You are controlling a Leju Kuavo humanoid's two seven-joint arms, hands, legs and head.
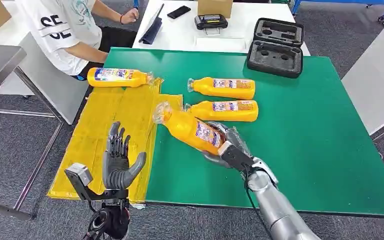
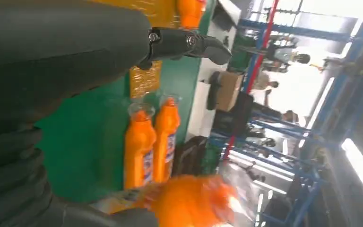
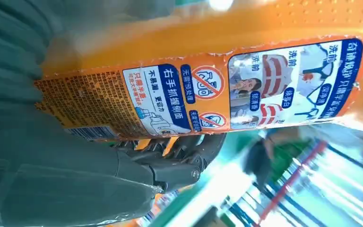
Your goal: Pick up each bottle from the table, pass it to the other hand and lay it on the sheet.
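— Where is the bottle the robot is handling?

— The right hand (image 1: pixel 228 146) grips an orange bottle (image 1: pixel 192 128) around its lower body, lifted over the green table (image 1: pixel 305 125), its cap end tilted toward the yellow sheet (image 1: pixel 115 125).

— And the left hand?

— The left hand (image 1: pixel 118 161) is raised over the sheet, upright, fingers spread, holding nothing.

— The other bottles?

— Two bottles (image 1: pixel 222 87) (image 1: pixel 223 110) lie side by side on the table; a fourth bottle (image 1: pixel 117 77) lies at the sheet's far end.

seated person (image 1: pixel 65 30) in white shirt, open black moulded case (image 1: pixel 276 47), phone (image 1: pixel 179 11), cardboard box (image 1: pixel 215 7), white table (image 1: pixel 180 35)
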